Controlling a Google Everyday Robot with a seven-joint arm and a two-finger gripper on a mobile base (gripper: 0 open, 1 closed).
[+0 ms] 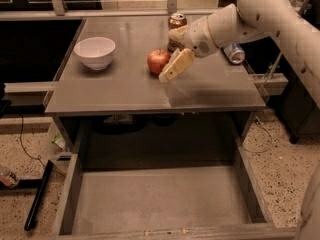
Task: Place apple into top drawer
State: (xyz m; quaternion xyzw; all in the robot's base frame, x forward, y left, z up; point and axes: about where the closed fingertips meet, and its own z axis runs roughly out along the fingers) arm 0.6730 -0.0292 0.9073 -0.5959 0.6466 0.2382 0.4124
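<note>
The red apple [157, 61] stands on the grey tabletop [120, 91], at the centre. My gripper [168, 55] is just to the apple's right, at its height, with the jaws open; one tan finger [176, 65] slants down beside the apple, the other sits above near a can. It holds nothing. The top drawer [69, 196] is pulled fully out below the table's front edge, and its flat grey bottom is bare.
A white bowl [95, 51] stands at the table's left. A brown can [176, 20] stands upright behind the gripper, partly hidden. A silver-blue can [233, 53] lies at the right under my arm. Dark cabinets flank the table.
</note>
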